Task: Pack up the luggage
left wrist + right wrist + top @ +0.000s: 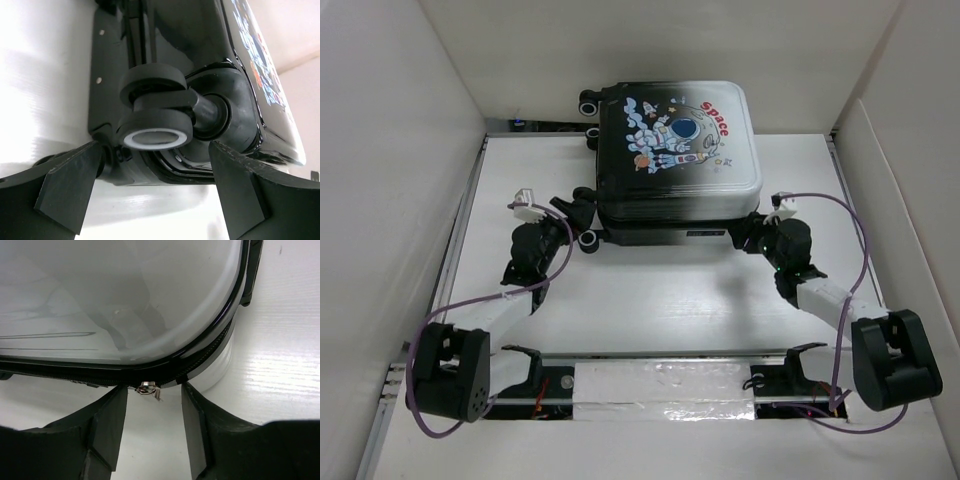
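Note:
The luggage (675, 150) lies flat and closed at the back of the table, astronaut print and red "Space" text facing up, black wheels on its left side. My left gripper (582, 222) is open at its near left corner, its jaws either side of a black double wheel (156, 116) without touching it. My right gripper (745, 235) is closing at the near right corner. In the right wrist view the small metal zipper pull (148, 389) hangs from the zip track just between the fingertips, and the glossy shell (125, 295) fills the top.
White side walls (380, 200) close in the table on both sides. A taped white strip (665, 392) runs along the near edge between the arm bases. Purple cables (850, 220) loop from each arm.

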Available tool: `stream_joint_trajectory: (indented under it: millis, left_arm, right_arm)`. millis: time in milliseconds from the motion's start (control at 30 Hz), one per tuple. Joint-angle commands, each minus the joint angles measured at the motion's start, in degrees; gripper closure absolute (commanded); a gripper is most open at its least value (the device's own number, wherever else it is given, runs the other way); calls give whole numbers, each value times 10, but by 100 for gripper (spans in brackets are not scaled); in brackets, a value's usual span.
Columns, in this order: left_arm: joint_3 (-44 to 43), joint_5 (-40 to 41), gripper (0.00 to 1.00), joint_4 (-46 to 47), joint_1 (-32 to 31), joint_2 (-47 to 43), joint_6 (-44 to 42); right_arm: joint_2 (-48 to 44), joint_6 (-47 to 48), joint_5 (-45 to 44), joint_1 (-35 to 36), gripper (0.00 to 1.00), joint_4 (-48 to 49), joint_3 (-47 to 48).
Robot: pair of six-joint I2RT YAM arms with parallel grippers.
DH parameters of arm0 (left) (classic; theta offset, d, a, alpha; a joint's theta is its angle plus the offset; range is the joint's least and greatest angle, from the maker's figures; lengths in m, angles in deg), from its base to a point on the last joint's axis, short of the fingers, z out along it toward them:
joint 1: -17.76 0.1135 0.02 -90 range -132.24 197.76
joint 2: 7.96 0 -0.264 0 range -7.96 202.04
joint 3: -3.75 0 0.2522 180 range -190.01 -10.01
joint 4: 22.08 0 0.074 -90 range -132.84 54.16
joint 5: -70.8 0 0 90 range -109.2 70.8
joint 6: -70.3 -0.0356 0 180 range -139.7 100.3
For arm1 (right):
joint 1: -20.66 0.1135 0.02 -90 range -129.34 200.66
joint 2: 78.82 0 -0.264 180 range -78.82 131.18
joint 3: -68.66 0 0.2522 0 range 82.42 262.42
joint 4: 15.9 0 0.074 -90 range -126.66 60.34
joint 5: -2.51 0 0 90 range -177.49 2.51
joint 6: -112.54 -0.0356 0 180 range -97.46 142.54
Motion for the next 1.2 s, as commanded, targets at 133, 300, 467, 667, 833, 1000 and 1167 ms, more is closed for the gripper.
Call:
stream_joint_trajectory:
  millis: [133, 300, 467, 667, 833, 1000, 1167]
  left_arm:
    - [-41, -42, 14, 113, 3, 32, 8]
    - [-47, -44, 23, 125, 3, 38, 7]
    - [-49, -59, 24, 133, 3, 51, 7]
    - [-60, -67, 24, 136, 3, 64, 6]
    - [-68, -76, 26, 149, 3, 78, 8]
    - [-68, -85, 41, 167, 3, 91, 8]
    - [-72, -92, 86, 188, -3, 103, -5]
  right_arm:
    - [39, -17, -42, 25, 59, 98, 18]
    - [46, -23, -79, 50, 68, 107, 13]
    - [54, -28, -147, 67, 72, 129, 8]
    - [77, -28, -202, 72, 59, 135, 22]
    - [99, -30, -230, 72, 74, 172, 17]
    - [102, -22, -241, 78, 100, 201, 12]
    - [76, -13, -239, 108, 100, 171, -1]
